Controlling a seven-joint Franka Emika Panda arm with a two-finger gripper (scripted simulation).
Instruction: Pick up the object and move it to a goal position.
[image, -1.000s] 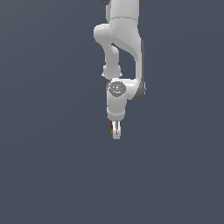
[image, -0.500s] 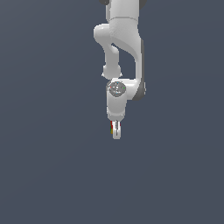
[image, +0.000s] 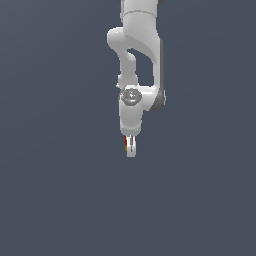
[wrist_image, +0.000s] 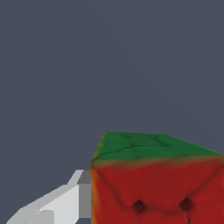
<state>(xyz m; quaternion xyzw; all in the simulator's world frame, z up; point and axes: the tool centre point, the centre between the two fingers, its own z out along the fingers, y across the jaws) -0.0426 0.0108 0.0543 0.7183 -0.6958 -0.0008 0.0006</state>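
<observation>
The cube fills the near part of the wrist view, showing a red face and a green face. One white finger presses flat against its side; the other finger is out of frame. In the exterior view the white arm hangs down from above and my gripper is shut on the cube, of which only a thin red and yellow sliver shows beside the fingers. The cube is held in the air above the grey ground.
A plain dark grey ground surrounds the arm on all sides in both views. No other objects or markers show.
</observation>
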